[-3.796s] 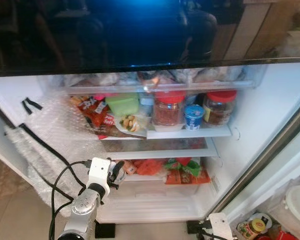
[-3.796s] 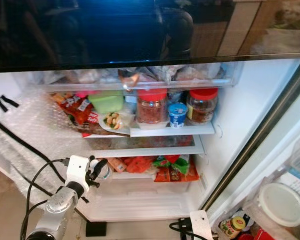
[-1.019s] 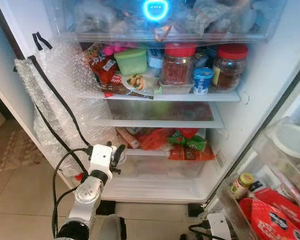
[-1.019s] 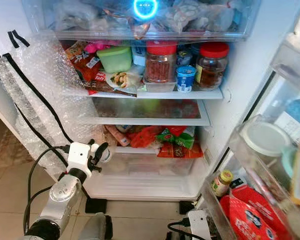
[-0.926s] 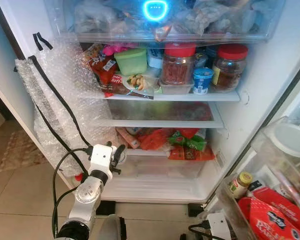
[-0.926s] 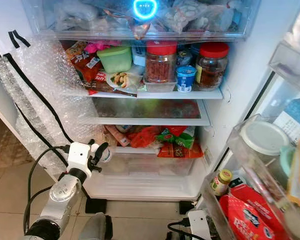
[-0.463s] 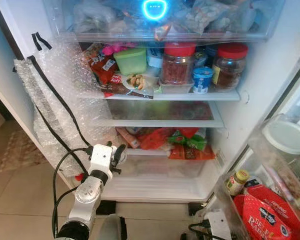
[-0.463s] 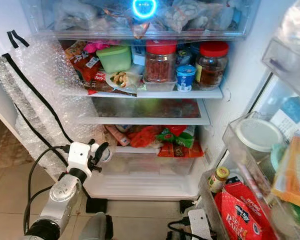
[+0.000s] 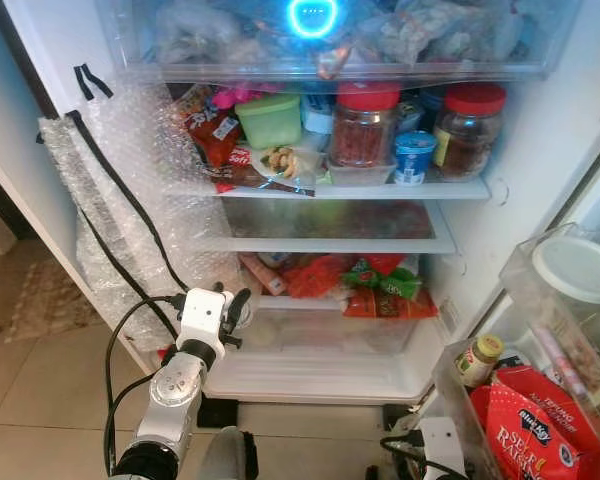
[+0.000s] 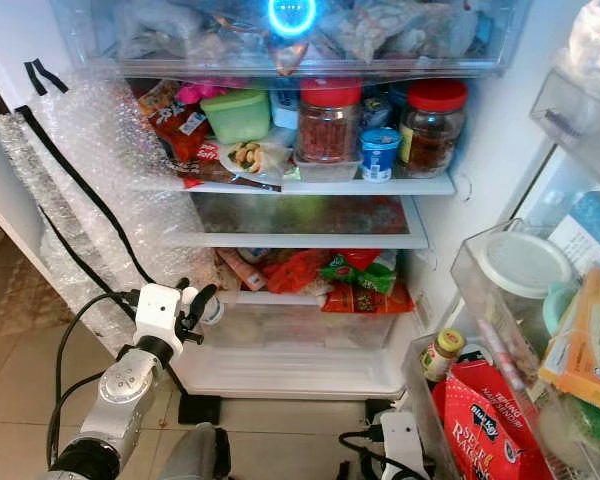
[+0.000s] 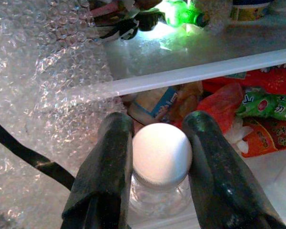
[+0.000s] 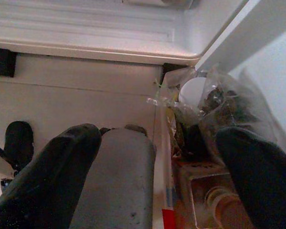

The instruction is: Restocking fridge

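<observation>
Two black fingers of the left gripper (image 11: 155,167) clasped a white-capped clear bottle (image 11: 161,164) at the fridge's (image 9: 540,150) seven o'clock, just outside the bottom drawer (image 9: 320,335). The right gripper (image 12: 148,176) hung spread wide at five o'clock, holding nothing.

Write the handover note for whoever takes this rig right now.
Left gripper: shut on a clear bottle with a white cap, held in front of the open fridge at the level of the lower shelf, not yet inside.
Right gripper: open, hanging low by the door bins, holding nothing.
Fridge: upper shelf crowded with red-lidded jars, a green tub and packets; the shelf below it holds several items towards the back; red and green packets lie on the lower shelf.
Done: bottle picked up.
Left: place the bottle, release, withdraw.
</observation>
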Controlling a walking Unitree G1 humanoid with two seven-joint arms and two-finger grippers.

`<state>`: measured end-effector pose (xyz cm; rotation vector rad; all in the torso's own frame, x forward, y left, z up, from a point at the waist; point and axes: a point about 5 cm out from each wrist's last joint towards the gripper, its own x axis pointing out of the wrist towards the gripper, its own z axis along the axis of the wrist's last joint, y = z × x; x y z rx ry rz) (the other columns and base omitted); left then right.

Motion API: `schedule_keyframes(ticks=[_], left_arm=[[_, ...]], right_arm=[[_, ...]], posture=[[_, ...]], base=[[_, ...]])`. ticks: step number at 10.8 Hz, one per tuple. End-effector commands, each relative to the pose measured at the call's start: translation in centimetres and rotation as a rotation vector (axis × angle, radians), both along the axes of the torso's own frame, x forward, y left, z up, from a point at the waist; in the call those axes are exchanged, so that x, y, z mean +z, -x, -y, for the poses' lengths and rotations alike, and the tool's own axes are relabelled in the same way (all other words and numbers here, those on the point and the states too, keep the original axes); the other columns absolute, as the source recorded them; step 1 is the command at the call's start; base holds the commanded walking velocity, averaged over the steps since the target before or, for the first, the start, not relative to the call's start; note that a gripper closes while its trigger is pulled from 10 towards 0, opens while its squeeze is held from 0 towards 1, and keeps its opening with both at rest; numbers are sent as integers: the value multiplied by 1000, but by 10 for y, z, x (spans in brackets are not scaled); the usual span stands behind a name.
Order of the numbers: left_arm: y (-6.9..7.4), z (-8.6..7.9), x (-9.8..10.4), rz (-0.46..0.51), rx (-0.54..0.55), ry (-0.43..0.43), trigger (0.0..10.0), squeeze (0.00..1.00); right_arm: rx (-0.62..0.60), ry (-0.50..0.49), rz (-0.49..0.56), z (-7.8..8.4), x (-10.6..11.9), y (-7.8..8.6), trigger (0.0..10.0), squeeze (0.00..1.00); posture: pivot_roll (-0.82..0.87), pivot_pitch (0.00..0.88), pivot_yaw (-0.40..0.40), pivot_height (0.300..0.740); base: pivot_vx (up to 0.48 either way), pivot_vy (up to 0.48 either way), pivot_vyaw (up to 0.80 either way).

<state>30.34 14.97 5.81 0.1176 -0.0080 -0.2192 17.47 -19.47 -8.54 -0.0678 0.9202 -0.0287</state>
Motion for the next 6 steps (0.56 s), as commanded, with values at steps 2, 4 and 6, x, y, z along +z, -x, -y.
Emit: schedule_keyframes(ticks=[2, 4, 6], left_arm=[[-2, 0, 8, 44, -5, -2, 10000, 0], [-2, 1, 8, 47, -6, 1, 10000, 0], [-2, 2, 9, 50, -13, 2, 10000, 0]], right_arm=[[-31, 35, 73, 13, 10, -15, 10000, 0], [-28, 28, 69, 10, 9, -13, 10000, 0], [-14, 23, 59, 7, 7, -12, 10000, 0]], posture=[[-35, 18, 13, 641], [-35, 25, 12, 641], [-35, 26, 10, 641]], base=[[0, 0, 0], [262, 0, 0], [291, 0, 0]])
